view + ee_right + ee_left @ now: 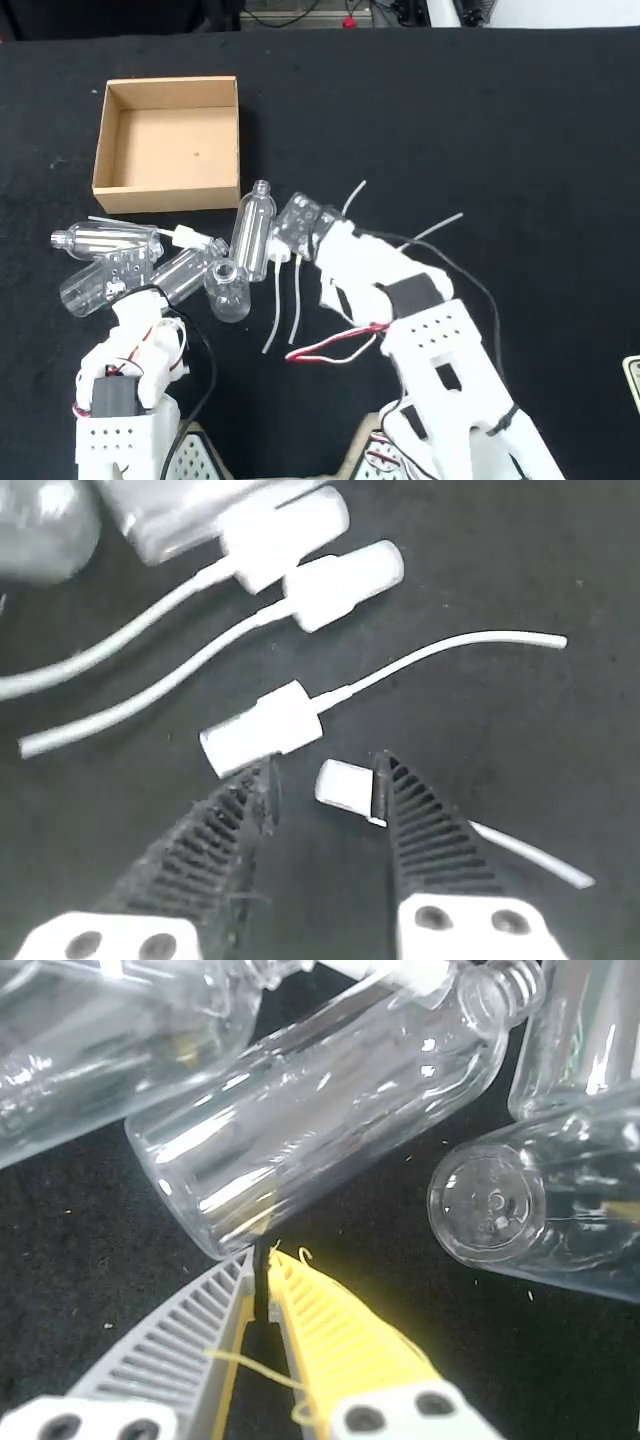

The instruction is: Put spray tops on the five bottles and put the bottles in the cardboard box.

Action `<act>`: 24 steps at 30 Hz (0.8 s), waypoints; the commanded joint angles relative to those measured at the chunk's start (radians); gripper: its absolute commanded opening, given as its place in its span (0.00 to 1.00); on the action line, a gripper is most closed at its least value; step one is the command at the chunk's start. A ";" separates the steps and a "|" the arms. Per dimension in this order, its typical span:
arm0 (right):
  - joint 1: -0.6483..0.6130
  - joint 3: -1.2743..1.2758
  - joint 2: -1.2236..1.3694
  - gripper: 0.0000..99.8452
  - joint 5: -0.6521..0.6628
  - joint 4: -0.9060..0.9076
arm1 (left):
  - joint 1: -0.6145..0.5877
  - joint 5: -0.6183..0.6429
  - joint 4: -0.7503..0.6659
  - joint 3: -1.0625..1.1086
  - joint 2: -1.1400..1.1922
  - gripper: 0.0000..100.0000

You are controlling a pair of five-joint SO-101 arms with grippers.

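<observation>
Cardboard box [168,197] stands open at the far left of the black table [500,120], and we see all five bottles lying outside it, clustered just in front of its near wall. Furthest left, one bottle [105,240] lies on its side with its neck pointing left, and a second bottle [85,290] lies just nearer to us.

The left arm [130,345] rises from the near edge into this cluster. In its wrist view the left gripper [265,1260] has its grey and yellow fingers pressed together with nothing between them. Their tips sit right at the base rim of a third bottle [330,1100], which lies on its side with a bare threaded neck. Just beside it, a fourth bottle [490,1205] turns its round base toward that camera.

A lone spray top [193,238] lies among the bottles. Further right, a fifth bottle [253,230] lies with its neck toward the box corner.

The right arm [430,330] reaches in from the near right. In its wrist view we find a pair of spray tops [285,535] side by side, their tubes trailing away. The right gripper [325,770] hangs low over the table with its fingers moderately apart and gripping nothing. Another spray top [262,730] lies just beyond one fingertip. The last spray top [345,785] lies in the gap, close against the other finger.
</observation>
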 commanded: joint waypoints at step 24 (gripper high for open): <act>0.278 -0.613 0.832 0.27 1.022 0.219 | 0.005 -0.002 0.021 0.022 -0.012 0.03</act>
